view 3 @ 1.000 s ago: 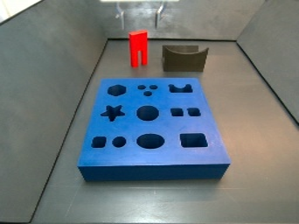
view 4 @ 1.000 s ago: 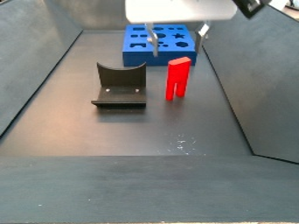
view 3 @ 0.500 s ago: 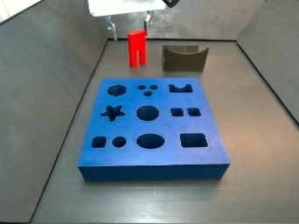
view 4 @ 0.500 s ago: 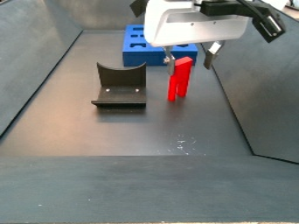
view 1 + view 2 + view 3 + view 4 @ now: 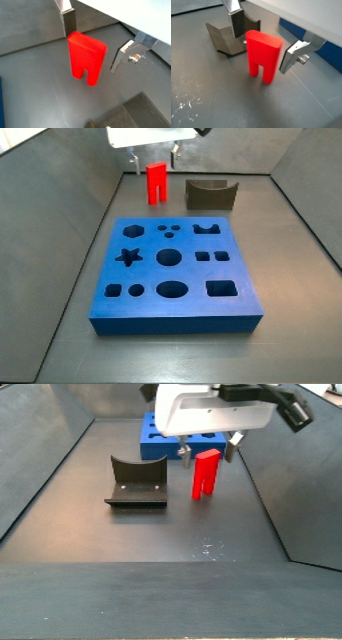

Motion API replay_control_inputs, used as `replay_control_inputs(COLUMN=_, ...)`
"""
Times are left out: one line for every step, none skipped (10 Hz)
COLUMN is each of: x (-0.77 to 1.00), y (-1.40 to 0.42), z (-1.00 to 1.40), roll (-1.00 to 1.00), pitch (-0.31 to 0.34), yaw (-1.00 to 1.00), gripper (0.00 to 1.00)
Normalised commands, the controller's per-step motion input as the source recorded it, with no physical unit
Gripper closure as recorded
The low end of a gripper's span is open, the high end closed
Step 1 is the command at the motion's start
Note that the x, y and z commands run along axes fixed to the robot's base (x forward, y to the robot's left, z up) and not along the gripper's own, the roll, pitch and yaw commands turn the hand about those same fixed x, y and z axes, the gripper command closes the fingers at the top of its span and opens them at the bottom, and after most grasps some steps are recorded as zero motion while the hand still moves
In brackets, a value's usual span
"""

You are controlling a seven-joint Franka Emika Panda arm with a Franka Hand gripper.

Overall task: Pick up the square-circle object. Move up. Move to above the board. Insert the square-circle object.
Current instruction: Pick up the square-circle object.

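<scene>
Gripper (image 5: 264,42) open, jaws straddling the top of the square-circle object (image 5: 262,56), no contact visible. Object upright on floor at the far end in a side view, beyond the board (image 5: 174,276). Risk: uneven closing tips the tall block.

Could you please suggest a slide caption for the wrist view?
Open tool straddling the upright red square-circle object, fingers not yet closed, dark fixture behind.
</scene>
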Motion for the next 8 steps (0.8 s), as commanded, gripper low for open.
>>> replay_control_inputs(x=0.32, y=0.22, z=-0.24, roll=-0.10, pitch=0.000, yaw=0.38, gripper=0.00)
replay_control_inputs(x=0.00, y=0.00, z=-0.16, roll=0.00, pitch=-0.033, yaw=0.21, gripper=0.00)
replay_control_inputs(x=-0.03, y=-0.01, z=-0.11, roll=0.00, pitch=-0.029, yaw=0.15, gripper=0.00)
replay_control_inputs(x=-0.09, y=-0.05, z=-0.13, roll=0.02, pitch=-0.037, yaw=0.16, gripper=0.00)
replay_control_inputs(x=-0.16, y=-0.04, z=-0.11, roll=0.05, pitch=-0.060, yaw=0.20, gripper=0.00)
replay_control_inputs(x=-0.20, y=-0.08, z=-0.21, roll=0.07, pitch=-0.091, yaw=0.31, gripper=0.00)
replay_control_inputs(x=-0.06, y=-0.11, z=-0.16, roll=0.08, pitch=-0.091, yaw=0.53, gripper=0.00)
replay_control_inputs(x=-0.03, y=-0.04, z=-0.01, roll=0.00, pitch=-0.047, yaw=0.07, gripper=0.00)
